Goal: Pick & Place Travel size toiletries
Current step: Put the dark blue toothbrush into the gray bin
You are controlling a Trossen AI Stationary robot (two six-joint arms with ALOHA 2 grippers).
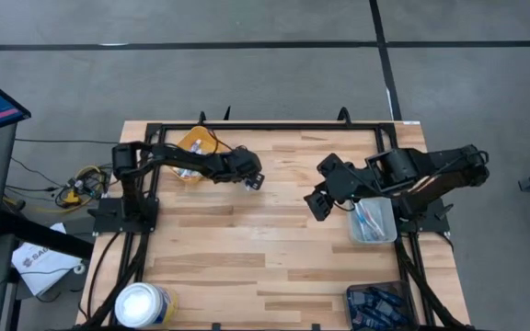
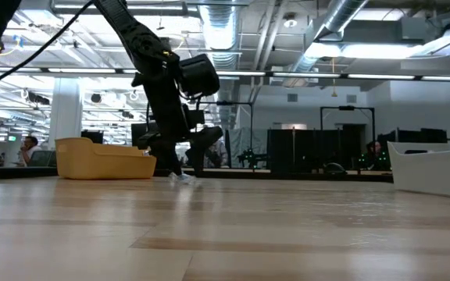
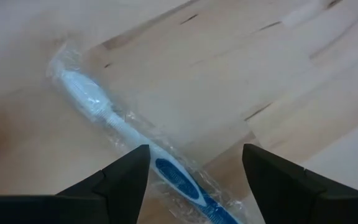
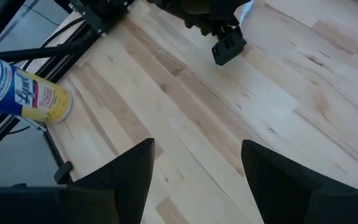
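A white-and-blue toothbrush in a clear wrapper [image 3: 127, 132] lies flat on the wood right of the yellow bin [image 1: 195, 147]. My left gripper [image 3: 194, 163] is low over the toothbrush's blue handle end, open, with one finger on each side of it. The low view shows the gripper [image 2: 192, 165] just above the pale wrapper [image 2: 180, 178]. My right gripper [image 1: 316, 204] hangs open over the table's middle, beside a clear bin [image 1: 373, 222] holding more small toiletries. Its fingers [image 4: 135, 163] are over bare wood.
A big white round tub with a yellow label [image 1: 144, 304] stands at the near left corner and shows in the right wrist view [image 4: 23, 93]. A dark tray of small dark items [image 1: 380, 308] sits at the near right corner. Bare wood lies between the arms.
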